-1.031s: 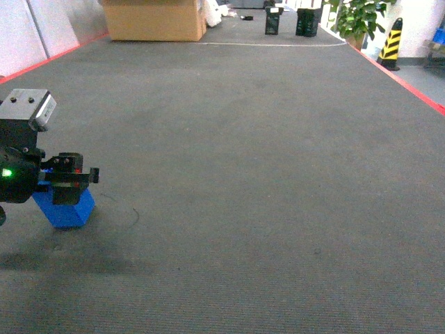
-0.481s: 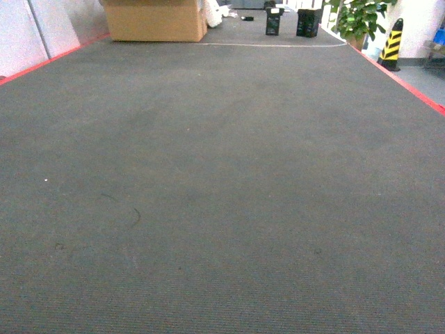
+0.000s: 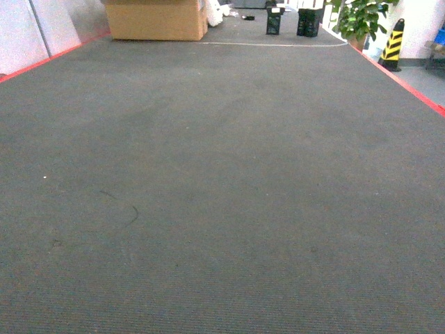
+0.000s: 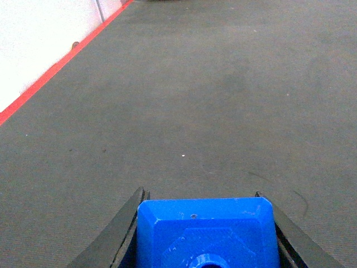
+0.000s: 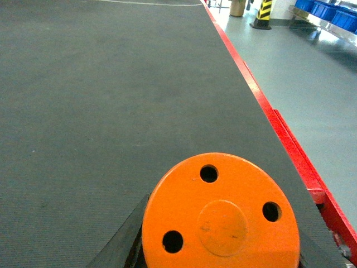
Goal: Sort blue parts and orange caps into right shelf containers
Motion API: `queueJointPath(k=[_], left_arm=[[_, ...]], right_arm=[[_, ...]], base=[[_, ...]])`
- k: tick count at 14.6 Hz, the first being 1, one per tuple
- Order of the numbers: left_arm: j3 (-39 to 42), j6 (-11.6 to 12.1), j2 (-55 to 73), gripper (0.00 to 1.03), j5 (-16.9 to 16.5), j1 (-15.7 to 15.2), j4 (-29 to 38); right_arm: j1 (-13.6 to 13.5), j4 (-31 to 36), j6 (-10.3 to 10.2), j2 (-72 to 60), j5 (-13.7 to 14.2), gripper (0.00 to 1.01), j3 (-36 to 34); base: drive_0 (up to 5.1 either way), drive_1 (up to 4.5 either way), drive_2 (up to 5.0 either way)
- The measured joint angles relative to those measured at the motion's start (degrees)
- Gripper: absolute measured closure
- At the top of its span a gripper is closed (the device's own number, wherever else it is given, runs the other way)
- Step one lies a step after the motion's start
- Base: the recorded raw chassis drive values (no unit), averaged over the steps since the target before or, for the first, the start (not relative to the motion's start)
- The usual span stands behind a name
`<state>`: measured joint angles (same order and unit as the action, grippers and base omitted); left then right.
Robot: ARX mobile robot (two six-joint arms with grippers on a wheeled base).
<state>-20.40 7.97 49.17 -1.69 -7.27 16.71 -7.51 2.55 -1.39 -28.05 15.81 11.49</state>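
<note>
- Grey carpet [image 3: 222,195] fills the head view from near edge to far, with a red border line [image 3: 400,78] down its right side; neither arm shows in this view.
- Cardboard, a big box [image 3: 154,19] stands at the far left end of the carpet, with a potted plant [image 3: 358,17] and a yellow-and-black bollard [image 3: 393,43] at the far right.
- Blue crates [image 5: 329,10] sit far right in the right wrist view, across a pale floor beyond the red line; these look like the containers the load is bound for.
- Blue plastic, the block [image 4: 206,234] sits between the two dark fingers [image 4: 120,234] of the left gripper [image 4: 205,237], which are closed to the block's width and press its left and right walls. The round hole in it faces the camera.
- Judged from its look, the block is stiff, light and smooth-sided, so the flat opposite walls are the safe place to clamp.
- Orange plastic, the round cap [image 5: 220,215], with three holes around a raised centre, is carried at the right gripper [image 5: 220,240]. One dark finger [image 5: 125,237] meets its left rim; the other finger is at its right rim, so the grip is closed on it.
- The cap also seems rigid and light, but its curved rim could slip or twist; a hold across the full width should suit it.
</note>
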Motion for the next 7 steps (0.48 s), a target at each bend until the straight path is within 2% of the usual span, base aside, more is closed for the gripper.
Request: queueJointPath(k=[3,7], left_arm=[[0.00,0.00,-0.11,0.58,-0.24,0.26,0.11],[0.00,0.00,-0.09,0.58,-0.26,0.11,0.07]], right_arm=[[0.00,0.09,0.00,0.07,0.09,0.58,0.02],[0.00,-0.17,0.02,0.04,0.11,0.58,0.02]], base=[[4.6,-3.85,-0.8],[5.0,-3.08,-1.7]])
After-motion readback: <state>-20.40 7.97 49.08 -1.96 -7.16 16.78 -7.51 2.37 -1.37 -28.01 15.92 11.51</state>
